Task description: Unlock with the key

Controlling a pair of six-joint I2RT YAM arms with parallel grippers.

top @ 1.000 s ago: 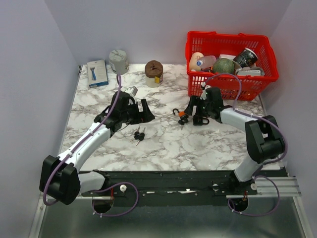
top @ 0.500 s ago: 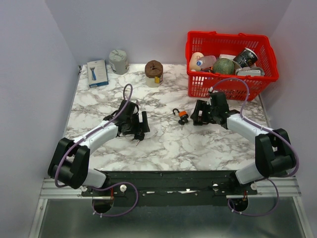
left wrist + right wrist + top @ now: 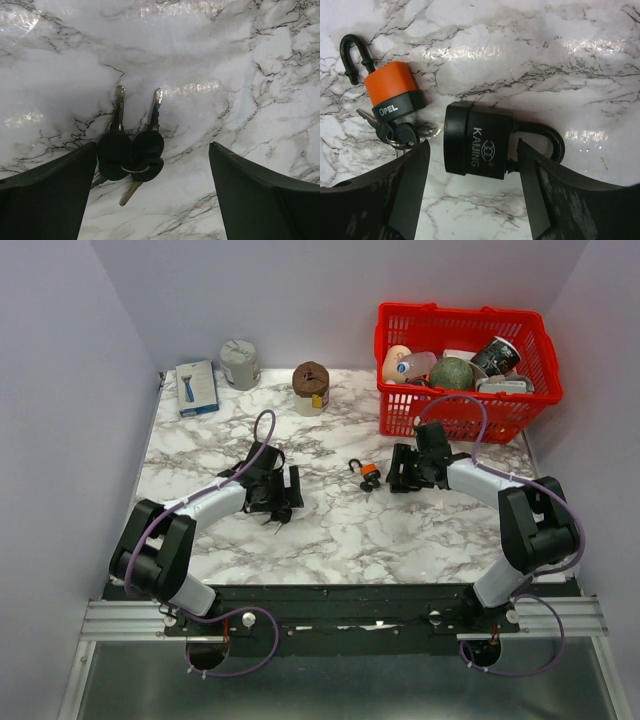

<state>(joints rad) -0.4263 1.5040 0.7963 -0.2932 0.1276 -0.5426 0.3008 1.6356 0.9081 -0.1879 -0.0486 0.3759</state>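
A bunch of black-headed keys [image 3: 131, 156] on a ring lies flat on the marble table, between the open fingers of my left gripper [image 3: 152, 146]. The keys sit close to the left finger. In the top view the left gripper [image 3: 281, 496] partly covers the keys. A black padlock marked KAIJING [image 3: 479, 145] lies on its side between the open fingers of my right gripper [image 3: 473, 143], with its shackle pointing right. An orange and black padlock marked OPEL [image 3: 393, 93], with small keys [image 3: 396, 134] in it, lies just left of that. It also shows in the top view [image 3: 368, 474], beside the right gripper [image 3: 404, 472].
A red basket [image 3: 463, 418] full of items stands at the back right, just behind the right arm. A blue and white box [image 3: 197, 388], a grey can [image 3: 240, 363] and a brown-lidded jar [image 3: 311, 388] stand along the back edge.
My left gripper has come back toward the near edge and down over the keys. My right gripper has shifted slightly right and is over the black padlock.
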